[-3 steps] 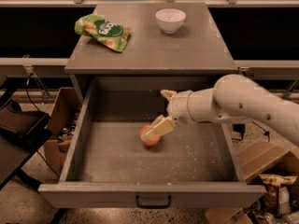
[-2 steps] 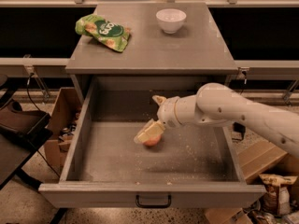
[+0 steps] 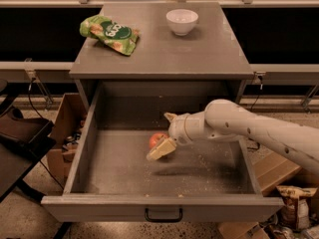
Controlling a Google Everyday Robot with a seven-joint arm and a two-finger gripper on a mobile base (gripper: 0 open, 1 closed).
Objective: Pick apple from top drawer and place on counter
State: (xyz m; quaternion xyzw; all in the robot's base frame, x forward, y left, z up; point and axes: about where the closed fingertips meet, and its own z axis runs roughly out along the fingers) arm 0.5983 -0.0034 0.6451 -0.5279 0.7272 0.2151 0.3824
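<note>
Right, the apple (image 3: pixel 156 139) sits on the floor of the top drawer (image 3: pixel 119 171), toward the back and a bit left of centre, well clear of the side walls. The gripper (image 3: pixel 159 135) is down inside the drawer with its jaws spread. One finger (image 3: pixel 161 150) lies in front of the apple, touching or nearly touching it, and the other finger (image 3: pixel 171 117) is up behind it. It's bracketed, not yet pinched by my read.

Risks:
- The apple is round and on a smooth floor. If the front finger arrives first, it rolls toward the back wall and out of the jaws.
- The near finger looks low and angled, so closing may catch the apple below its middle and squeeze it upward and out.
- The counter (image 3: pixel 164 54) overhangs the back of the drawer, so lifting straight up could hit its edge. Pull forward first.
- The white bowl (image 3: pixel 182 22) and green snack bag (image 3: pixel 110 33) take up part of the counter. The free space is front and centre.

Pose: the arm (image 3: pixel 249 128) comes in from the right over the drawer's right wall and slopes down to the left. The wrist is tilted well down and the fingers point left toward the apple.
</note>
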